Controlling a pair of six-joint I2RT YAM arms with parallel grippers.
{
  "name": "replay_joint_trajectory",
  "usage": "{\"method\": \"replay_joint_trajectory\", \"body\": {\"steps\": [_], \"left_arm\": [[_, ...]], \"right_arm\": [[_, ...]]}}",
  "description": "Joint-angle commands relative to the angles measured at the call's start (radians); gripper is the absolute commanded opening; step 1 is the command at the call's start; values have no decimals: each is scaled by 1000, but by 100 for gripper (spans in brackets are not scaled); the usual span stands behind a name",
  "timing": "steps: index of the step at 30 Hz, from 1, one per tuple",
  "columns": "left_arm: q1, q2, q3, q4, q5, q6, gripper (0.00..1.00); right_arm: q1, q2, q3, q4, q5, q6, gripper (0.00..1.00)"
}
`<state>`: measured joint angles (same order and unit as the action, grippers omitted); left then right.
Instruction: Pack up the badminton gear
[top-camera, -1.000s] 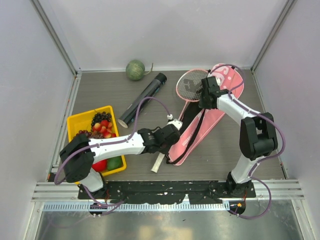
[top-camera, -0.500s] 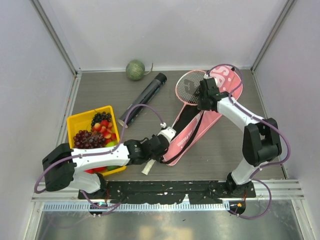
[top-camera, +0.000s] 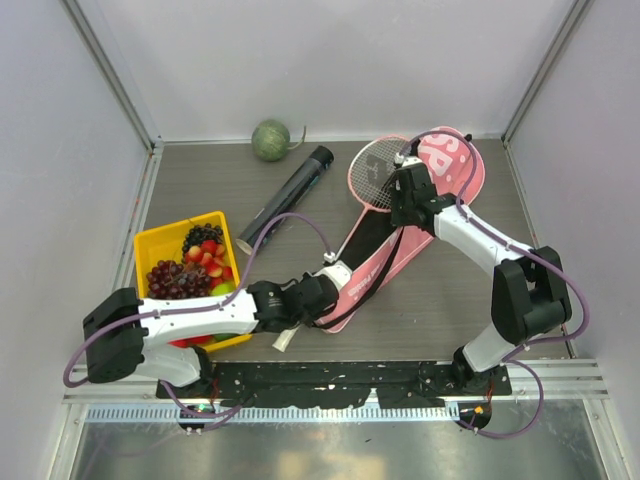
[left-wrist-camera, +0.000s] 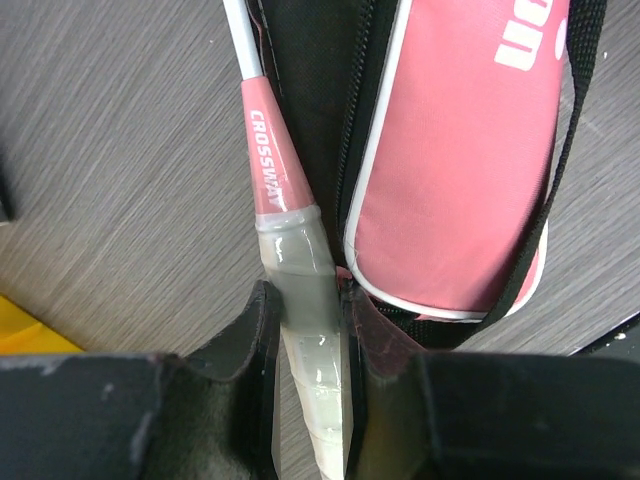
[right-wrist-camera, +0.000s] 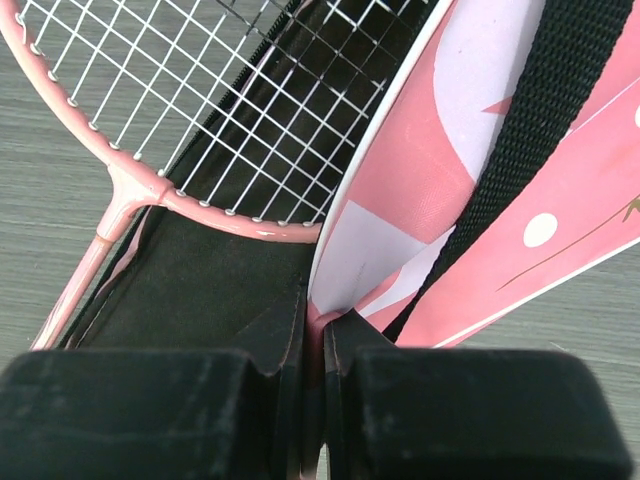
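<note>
While left hand (left-wrist-camera: 306, 312) grips one racket (left-wrist-camera: 271, 160), right hand (right-wrist-camera: 315, 320) pinches one pink bag (right-wrist-camera: 400, 175), one black tube (top-camera: 290, 195) beyond.

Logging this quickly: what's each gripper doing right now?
Left gripper: closed on the racket handle.
Right gripper: closed on the racket bag flap.

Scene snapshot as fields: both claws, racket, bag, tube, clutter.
left claw: shut on racket handle
right claw: shut on bag flap edge
racket: head partly over the bag's black lining, handle outside
tube: lying left of racket head, untouched
clutter: fruit tray near left, melon at back
</note>
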<state>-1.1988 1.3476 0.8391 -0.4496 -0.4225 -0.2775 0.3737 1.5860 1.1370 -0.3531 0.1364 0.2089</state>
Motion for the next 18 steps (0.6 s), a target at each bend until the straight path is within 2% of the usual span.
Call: {"method": "replay_joint_trajectory", "body": {"steps": [1, 5, 10, 18], "left_arm": [[-56, -76, 14, 108, -71, 92, 0], [-65, -131, -73, 149, -78, 96, 0], [-65, -166, -100, 157, -93, 173, 0], [-61, -283, -127, 160, -84, 273, 0]], "right_arm": [[28, -46, 16, 28, -116, -2, 5], [16, -31, 70, -10, -188, 29, 5], [16, -9, 95, -43, -169, 1, 5], [16, -63, 30, -44, -165, -66, 6]]}}
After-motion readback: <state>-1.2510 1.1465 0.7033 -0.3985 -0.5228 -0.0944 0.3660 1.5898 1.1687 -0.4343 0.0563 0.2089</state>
